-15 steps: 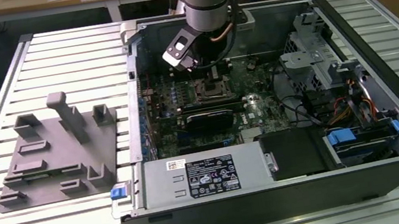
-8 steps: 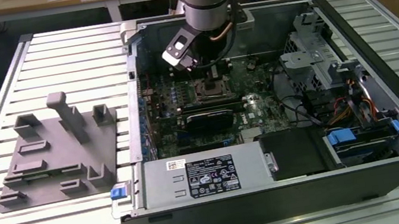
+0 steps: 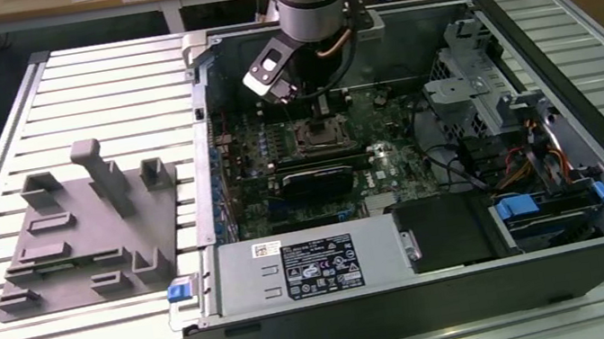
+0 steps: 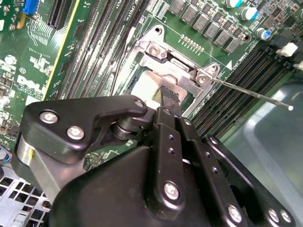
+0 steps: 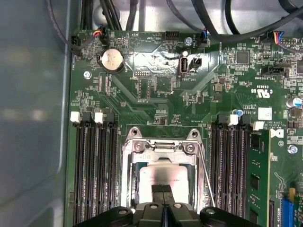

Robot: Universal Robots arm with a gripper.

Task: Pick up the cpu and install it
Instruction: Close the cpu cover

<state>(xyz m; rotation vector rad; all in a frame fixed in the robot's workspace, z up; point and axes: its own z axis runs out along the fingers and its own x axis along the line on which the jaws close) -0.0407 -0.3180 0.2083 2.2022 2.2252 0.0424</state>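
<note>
The cpu [image 5: 154,177] is a flat silvery square lying inside the metal-framed socket [image 5: 161,146] on the green motherboard. It also shows as a pale square [image 4: 143,87] in the second wrist view. My gripper [image 5: 163,193] is directly over it. The two black fingers are pressed together, their tips at or just above the chip's top face [image 4: 166,97]; I cannot tell whether they touch it. In the exterior view the gripper [image 3: 324,111] hangs inside the open computer case over the socket [image 3: 321,136].
A thin metal socket lever [image 4: 251,94] juts out beside the socket. Memory slots [image 5: 92,165] flank it on both sides. A grey fixture [image 3: 82,232] lies on the slatted table at the exterior view's left. A silver labelled box [image 3: 311,264] and drive bays [image 3: 512,118] crowd the case.
</note>
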